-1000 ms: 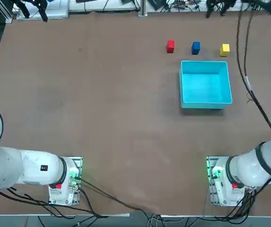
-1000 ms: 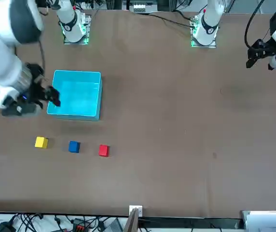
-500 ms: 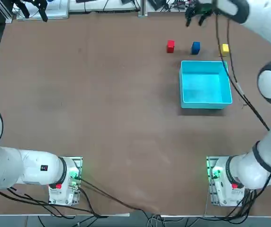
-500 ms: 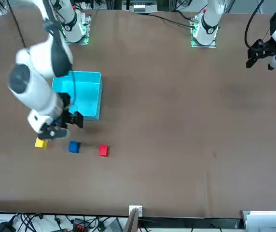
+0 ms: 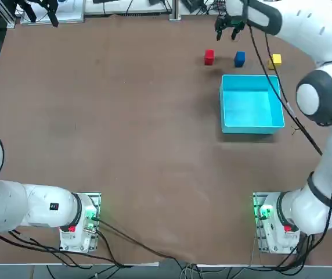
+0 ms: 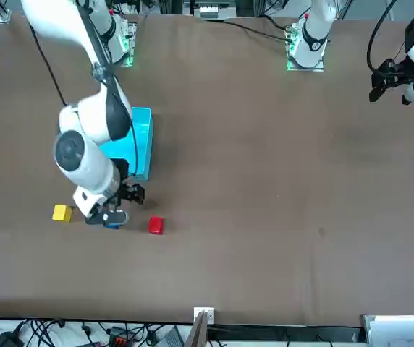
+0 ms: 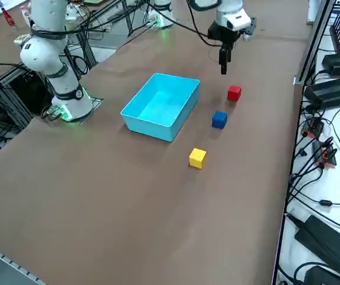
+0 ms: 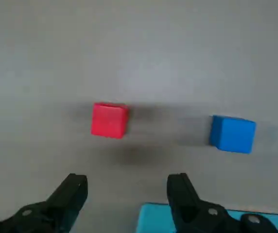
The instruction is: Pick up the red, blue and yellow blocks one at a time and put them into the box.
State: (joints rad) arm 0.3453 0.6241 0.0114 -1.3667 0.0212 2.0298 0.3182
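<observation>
Red block [image 5: 209,56], blue block [image 5: 239,58] and yellow block [image 5: 276,59] stand in a row on the brown table, just beyond the cyan box [image 5: 252,129]. My right gripper [image 5: 226,32] hangs open and empty in the air over the red and blue blocks. In the wrist view, the red block [image 8: 109,120] and blue block [image 8: 232,134] lie past the open gripper [image 8: 127,187], with the box rim [image 8: 153,218] by one finger. From the side, the gripper [image 7: 224,65] is above the red block [image 7: 234,92]. In the front view, the arm hides most of the blue block [image 6: 111,225].
The box [image 7: 152,127] holds nothing. A black cable [image 5: 293,110] trails from the right arm past the box's right side. Cables and equipment crowd the far table edge [image 5: 172,14]. Open tabletop [image 5: 125,116] spreads to the left of the box.
My right arm has moved a short way across, to above the red and blue blocks. The gripper stayed open. The blocks and box have not moved.
</observation>
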